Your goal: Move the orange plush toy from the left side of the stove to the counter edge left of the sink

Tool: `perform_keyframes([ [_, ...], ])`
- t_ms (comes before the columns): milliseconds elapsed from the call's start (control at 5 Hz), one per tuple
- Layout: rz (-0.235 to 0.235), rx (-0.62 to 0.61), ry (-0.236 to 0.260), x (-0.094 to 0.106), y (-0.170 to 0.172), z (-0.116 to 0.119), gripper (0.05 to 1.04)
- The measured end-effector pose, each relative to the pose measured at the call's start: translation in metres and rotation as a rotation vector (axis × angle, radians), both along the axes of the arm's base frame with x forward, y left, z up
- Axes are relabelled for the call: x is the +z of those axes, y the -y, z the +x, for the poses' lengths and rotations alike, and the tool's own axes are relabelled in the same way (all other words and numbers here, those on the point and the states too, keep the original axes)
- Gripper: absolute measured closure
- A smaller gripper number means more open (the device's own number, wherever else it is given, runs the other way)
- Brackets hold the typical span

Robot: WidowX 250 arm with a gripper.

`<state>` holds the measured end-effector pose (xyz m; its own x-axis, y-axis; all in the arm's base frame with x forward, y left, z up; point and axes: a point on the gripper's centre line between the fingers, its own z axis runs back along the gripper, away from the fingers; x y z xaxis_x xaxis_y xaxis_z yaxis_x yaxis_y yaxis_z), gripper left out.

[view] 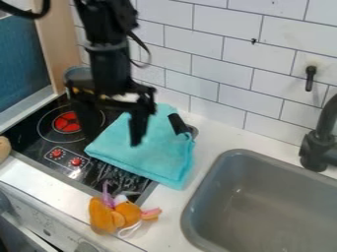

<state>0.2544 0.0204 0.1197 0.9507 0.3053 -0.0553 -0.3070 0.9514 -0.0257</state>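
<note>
Currently: black gripper (115,141) spread wide over stove (41,161) and turquoise cloth (152,148)

Item one: gripper, two-fingered, at end of black arm (111,64) from upper left. Fingers well apart, nothing visible between them; hung above the right part of the stove, right fingertip in front of the cloth. Contact with cloth: impossible to tell.

Item two: cloth, folded, soft-looking. Laid slantwise across the stove's right side, partly on the white counter (172,201) beyond that edge.

Item three: dark, short, bar-like piece (178,124), on the cloth near the stove's far right corner.

Item four: stuffed toy (121,215), orange, with pink and purple bits and a white cord loop. At the stove's near right corner, mostly on the counter.

Stove particulars: black top, ringed red burner (68,122), two small red dials (66,157) toward its near edge.

Surroundings: grey sink (266,211) to the right of the stove, with black faucet (318,145) at the sink's far side; white tiled wall (217,64) behind the stove; pale wooden panel (58,37) beyond its far left side; rounded tan object (4,148), partly cut off, just left of it.
</note>
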Motion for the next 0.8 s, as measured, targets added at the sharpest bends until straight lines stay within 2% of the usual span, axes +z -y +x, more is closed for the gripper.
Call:
perform_keyframes([
  [200, 0.067, 0.044, -0.003, -0.001, -0.031, -0.003, 0.081],
  [400, 0.132, -0.013, -0.037, -0.007, -0.058, -0.007, 0.083],
  [600, 0.116, -0.145, -0.111, -0.018, -0.099, -0.014, 0.083],
  [800, 0.141, -0.149, -0.101, -0.015, -0.130, -0.022, 0.083],
])
